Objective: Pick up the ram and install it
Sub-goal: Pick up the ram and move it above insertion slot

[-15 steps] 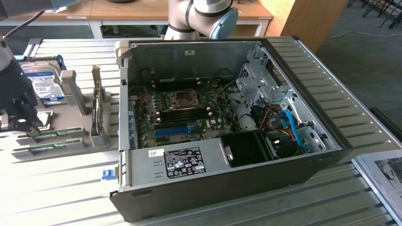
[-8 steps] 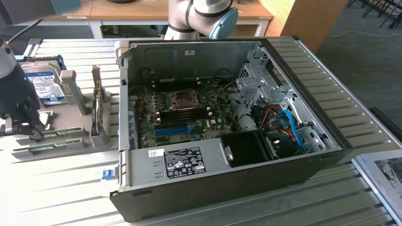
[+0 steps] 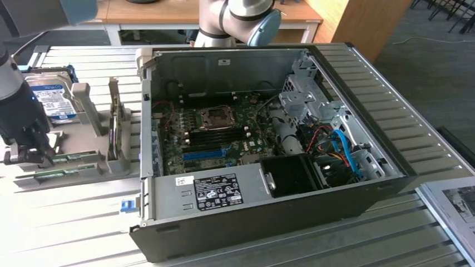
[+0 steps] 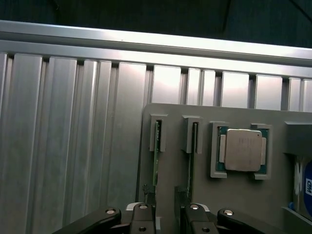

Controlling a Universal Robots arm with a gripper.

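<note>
- The black two-fingered gripper [image 4: 165, 220] stood released, its jaws apart with nothing between them. In the exterior view the gripper [image 3: 33, 156] hung close over the front end of the grey plastic holder block [image 3: 119, 158].
- The ram, two thin green circuit-board ram sticks [image 4: 157, 156], stood on edge in two narrow slots of the holder block [image 4: 170, 112], side by side and apart. Both were still seated there, directly below the fingertips; I could not tell which stick the gripper was lined up with.
- In the exterior view the same ram sticks [image 3: 73, 158] lay along the holder's front edge.
- Just beside the slots, a square silver-lidded processor chip [image 4: 242, 149] sat in its own recess of the holder.
- Past that chip stood the silver hard drive with a blue label [image 4: 304, 187]; it was upright at the holder's far end [image 3: 53, 100].
- The holder rested on the ribbed aluminium table [image 3: 415, 111], just beside the open black computer case [image 3: 356, 206] on the case's exterior-view left.
</note>
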